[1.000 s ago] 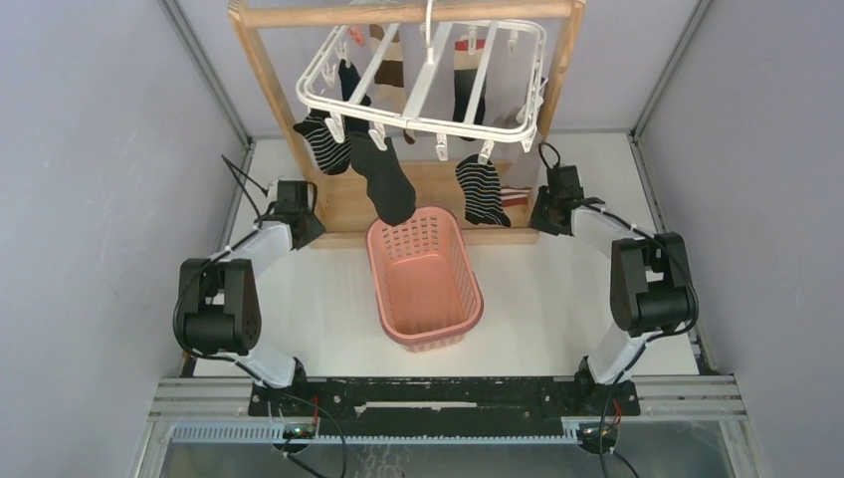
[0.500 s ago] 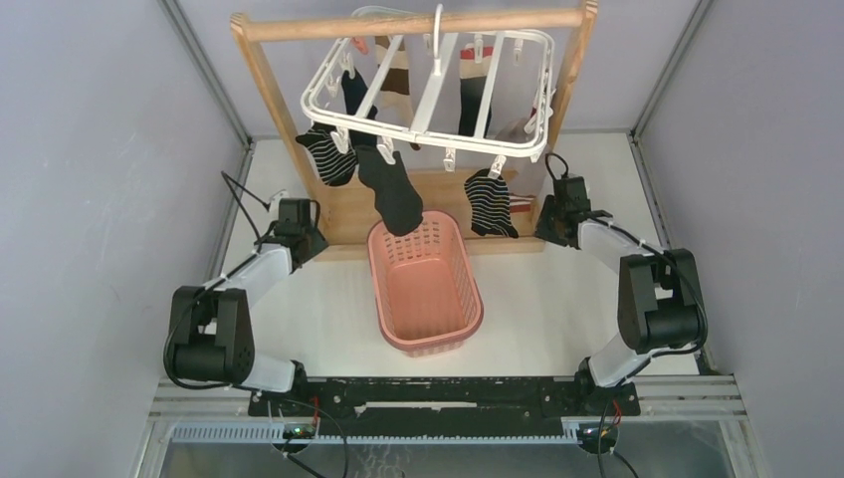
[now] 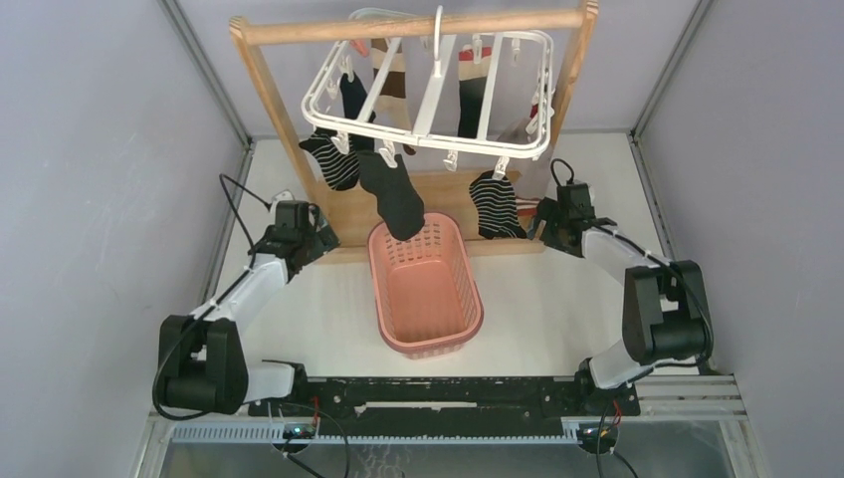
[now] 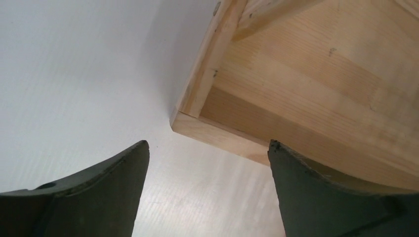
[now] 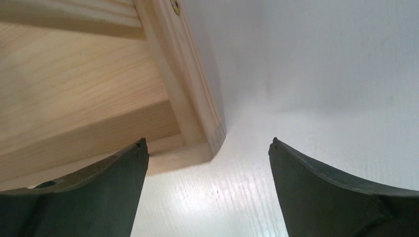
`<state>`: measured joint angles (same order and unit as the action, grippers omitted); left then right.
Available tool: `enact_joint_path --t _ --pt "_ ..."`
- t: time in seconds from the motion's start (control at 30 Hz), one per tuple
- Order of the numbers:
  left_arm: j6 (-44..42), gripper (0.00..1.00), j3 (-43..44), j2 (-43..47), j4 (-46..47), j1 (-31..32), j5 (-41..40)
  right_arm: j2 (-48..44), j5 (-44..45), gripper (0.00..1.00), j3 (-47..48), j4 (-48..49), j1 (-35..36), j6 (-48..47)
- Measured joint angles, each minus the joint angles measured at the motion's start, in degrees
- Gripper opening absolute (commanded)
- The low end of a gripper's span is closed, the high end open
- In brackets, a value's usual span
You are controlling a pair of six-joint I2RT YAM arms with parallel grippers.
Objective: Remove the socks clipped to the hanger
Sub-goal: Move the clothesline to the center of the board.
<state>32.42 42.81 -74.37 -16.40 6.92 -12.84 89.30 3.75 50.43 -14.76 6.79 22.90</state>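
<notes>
The white hanger (image 3: 428,95) hangs by its hook from the wooden rack's top bar. Several socks are clipped to it: a striped one (image 3: 333,159) at the left, a plain black one (image 3: 395,197) dangling over the pink basket, a striped one (image 3: 496,204) at the right, and a brown-and-cream banded one (image 3: 395,70) further back. My left gripper (image 3: 318,237) sits low by the rack's left foot, open and empty (image 4: 207,148). My right gripper (image 3: 544,221) sits low by the rack's right foot, below the right striped sock, also open and empty (image 5: 207,143).
The wooden rack (image 3: 408,25) stands across the back; its base corners fill the wrist views (image 4: 197,106) (image 5: 197,128). A pink basket (image 3: 468,299) stands on the white table between the arms. Grey walls close in both sides.
Both grippers have opened wide. Both arms drew back beside the rack's feet. The hanger shifted slightly right and to the front.
</notes>
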Motion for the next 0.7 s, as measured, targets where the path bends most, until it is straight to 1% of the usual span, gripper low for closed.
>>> enact_joint_path --t 0.1,0.3,0.57,0.63,0.7 --pt "0.09 1.0 0.0 2.19 -0.74 0.0 0.09 -4.0 0.02 1.0 -1.79 -1.66 0.17 0.37" --pt "0.31 1.0 -0.07 7.43 -1.29 0.52 -0.07 -15.37 1.2 1.0 -4.26 -5.7 0.44 0.35" --pt "1.55 1.0 -0.85 14.97 -3.89 3.8 -0.07 -31.67 3.26 1.0 -5.86 -9.94 0.81 0.39" --pt "1.75 1.0 -0.85 17.53 -4.7 4.76 0.11 -35.39 3.39 1.0 -6.8 -10.6 1.44 0.48" --pt "1.77 1.0 -0.85 20.22 -5.27 5.51 1.05 -39.52 4.0 1.0 -8.28 -11.74 3.63 0.63"
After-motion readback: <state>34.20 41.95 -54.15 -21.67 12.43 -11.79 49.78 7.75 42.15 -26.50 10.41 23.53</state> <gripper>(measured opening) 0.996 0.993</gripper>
